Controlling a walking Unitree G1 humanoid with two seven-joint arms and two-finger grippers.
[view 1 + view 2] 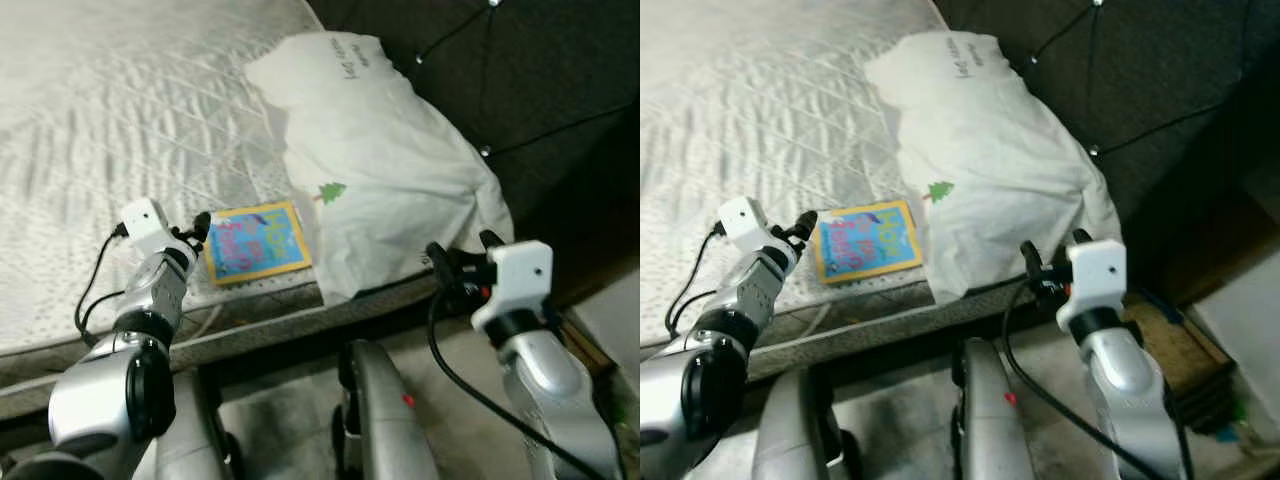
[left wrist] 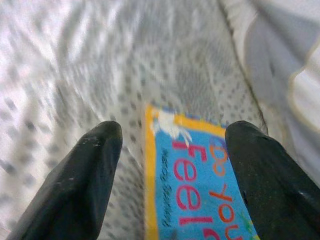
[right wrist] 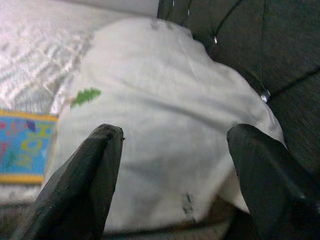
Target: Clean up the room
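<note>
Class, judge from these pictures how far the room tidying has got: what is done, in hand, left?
Done: nothing visibly. In hand: the left claw, open, points at the book on the mattress; the right claw, open, faces the pillow. Left: lifting both.

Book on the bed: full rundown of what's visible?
The thin blue picture book with a yellow border lies flat, cover up, near the edge of the white quilted mattress. Its cover has colourful lettering, red in the left wrist view. Its right edge meets or slips under the white pillow with a small green tree print. The left end effector, open, hovers at its left edge.
</note>
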